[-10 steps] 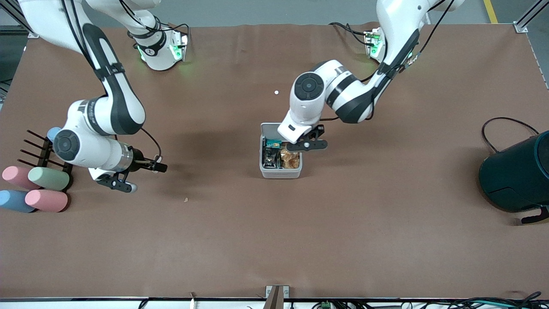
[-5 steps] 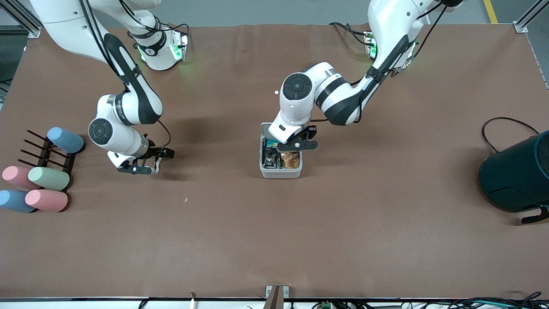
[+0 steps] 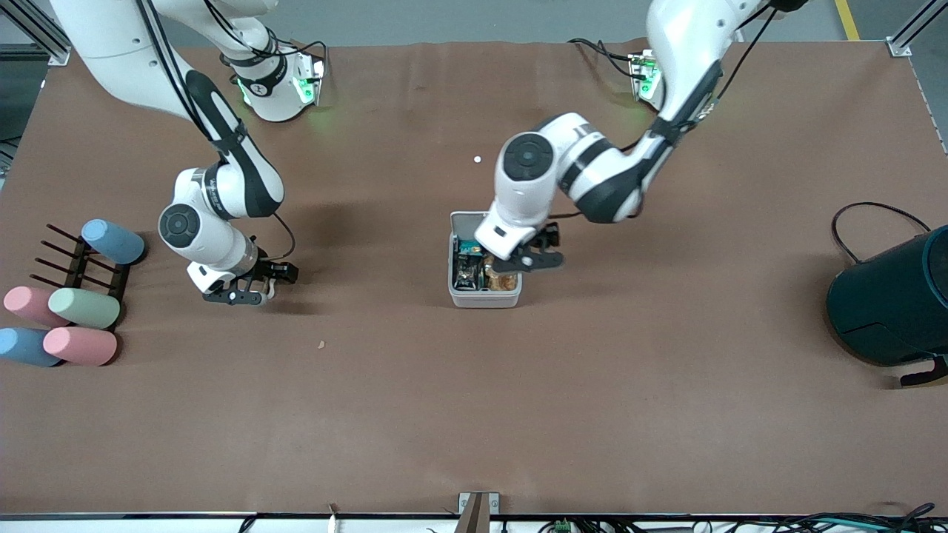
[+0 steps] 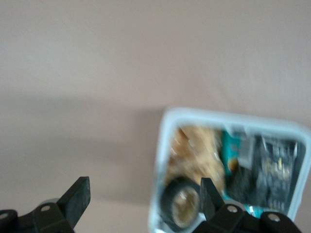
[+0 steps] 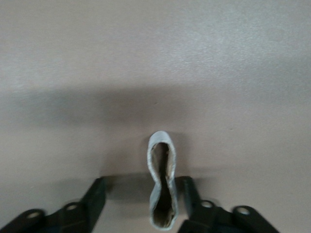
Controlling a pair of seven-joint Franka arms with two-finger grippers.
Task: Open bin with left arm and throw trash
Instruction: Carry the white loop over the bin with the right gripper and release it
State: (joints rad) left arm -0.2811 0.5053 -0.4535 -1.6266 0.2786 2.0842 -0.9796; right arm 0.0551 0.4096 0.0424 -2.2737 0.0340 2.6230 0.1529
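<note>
The small white bin (image 3: 485, 300) stands mid-table with its top open. Inside lie a black-and-silver wrapper (image 3: 468, 272) and tan bits (image 3: 503, 280). My left gripper (image 3: 529, 260) is open high over the bin's wall at the left arm's end. In the left wrist view the left gripper (image 4: 143, 196) straddles the bin rim (image 4: 163, 160), one fingertip by the black tape ring (image 4: 166, 201), with the wrapper (image 4: 272, 165) beside it. My right gripper (image 3: 255, 295) is open low over the table, toward the right arm's end. A pale rubber-band loop (image 5: 163, 189) stands between the right gripper's (image 5: 142, 196) fingers, close to one.
Pastel cups (image 3: 81, 307) and a black rack (image 3: 74, 259) sit at the right arm's end. A large dark teal container (image 3: 889, 303) stands at the left arm's end. A tiny white dot (image 3: 477, 159) and a tan scrap (image 3: 321, 344) lie on the brown table.
My right arm came down toward the table beside the cups. My left gripper shifted over the bin, back toward the left arm's end.
</note>
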